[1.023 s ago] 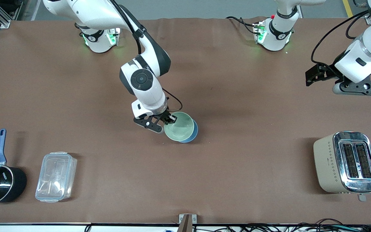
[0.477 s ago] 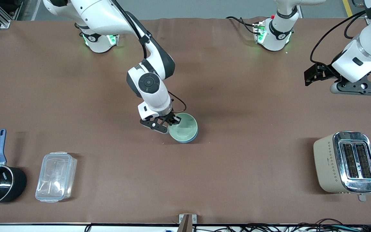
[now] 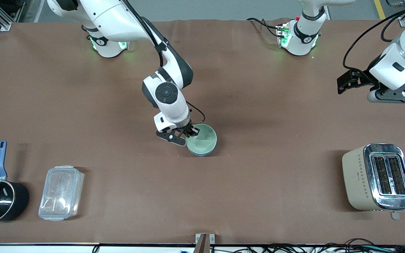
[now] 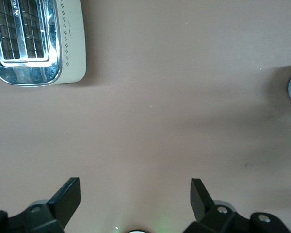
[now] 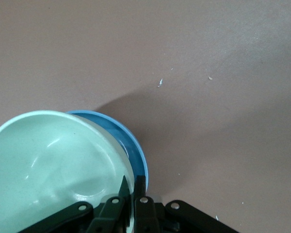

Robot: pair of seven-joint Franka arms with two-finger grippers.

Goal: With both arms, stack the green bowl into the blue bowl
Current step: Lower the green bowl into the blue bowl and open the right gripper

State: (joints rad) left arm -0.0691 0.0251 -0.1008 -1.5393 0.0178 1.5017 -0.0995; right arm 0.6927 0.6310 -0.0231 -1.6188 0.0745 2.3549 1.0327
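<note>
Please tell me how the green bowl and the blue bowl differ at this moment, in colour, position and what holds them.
The green bowl is pale mint; the blue bowl is sky blue. The green bowl sits on top, inside the blue bowl, which is under it and shows only as a rim. The right gripper is shut on the green bowl's rim; nothing grips the blue bowl. Both are small, round, plain and upright.
</note>
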